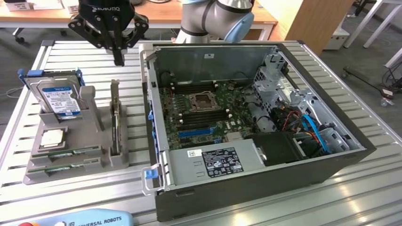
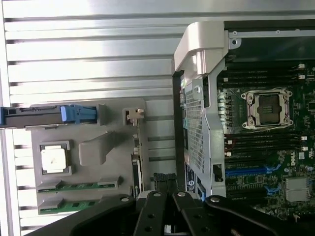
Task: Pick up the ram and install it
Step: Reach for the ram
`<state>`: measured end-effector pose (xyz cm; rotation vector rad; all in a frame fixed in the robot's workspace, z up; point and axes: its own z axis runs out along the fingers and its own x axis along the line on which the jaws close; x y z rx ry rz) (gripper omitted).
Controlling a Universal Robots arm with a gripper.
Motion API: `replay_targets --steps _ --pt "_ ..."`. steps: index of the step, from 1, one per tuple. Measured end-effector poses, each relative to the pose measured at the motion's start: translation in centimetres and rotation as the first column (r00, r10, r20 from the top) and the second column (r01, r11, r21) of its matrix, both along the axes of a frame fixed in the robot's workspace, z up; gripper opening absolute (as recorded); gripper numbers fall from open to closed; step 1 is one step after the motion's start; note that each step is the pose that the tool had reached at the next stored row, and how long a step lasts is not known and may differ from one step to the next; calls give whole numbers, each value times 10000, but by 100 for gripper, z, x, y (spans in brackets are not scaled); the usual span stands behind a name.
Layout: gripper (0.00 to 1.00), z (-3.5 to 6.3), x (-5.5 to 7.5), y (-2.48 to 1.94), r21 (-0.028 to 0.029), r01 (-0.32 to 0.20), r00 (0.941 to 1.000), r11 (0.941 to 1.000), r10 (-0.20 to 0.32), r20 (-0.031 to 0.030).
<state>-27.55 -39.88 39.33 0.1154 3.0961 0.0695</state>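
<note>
Nothing of the job is done yet, as I judge it. My hand [image 1: 118, 60] is pressed together and empty, pinching nothing. It hangs over the bench [image 1: 56, 54] above the far end of the tray [image 1: 37, 176], close to the upright card [image 1: 115, 117] that stands along the tray's edge. The ram [image 1: 63, 153] lies flat in the tray, at the end opposite the drive [image 1: 60, 99] and just past the processor [image 1: 52, 137]; two green sticks rest there side by side in their own grooves, well apart from my fingertips. In the wrist view the same sticks [image 2: 78, 186] sit beside the processor [image 2: 53, 160], untouched. The open case [image 1: 251, 188] stands just beside the tray on the card's side, with its board [image 1: 188, 129] in plain sight. The long dark slots [image 1: 201, 117] on either side of the socket [image 1: 204, 101] look bare, as far as I can tell. So both the pick-up and the seating are left to do.
</note>
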Motion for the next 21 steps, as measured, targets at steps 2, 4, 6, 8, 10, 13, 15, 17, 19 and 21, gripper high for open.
replay_targets --steps 2,4,6,8,10,13,15,17,19,21 --pt "10 0 -40 0 0 0 10000 10000 0 2" --pt "10 0 -82 0 0 0 10000 10000 0 5" --pt "10 0 -123 0 0 -1 10000 10000 1 8" --pt "10 0 -164 0 0 -1 10000 10000 1 10" --pt "10 0 -204 0 0 0 10000 10000 0 12" --pt "10 0 -265 0 0 0 10000 10000 0 16" --pt "10 0 -309 0 0 0 10000 10000 0 19" --pt "10 0 -353 0 0 0 10000 10000 0 21" --pt "10 0 -399 0 0 0 10000 10000 0 22" --pt "10 -1 -445 0 0 0 10000 10000 0 24"
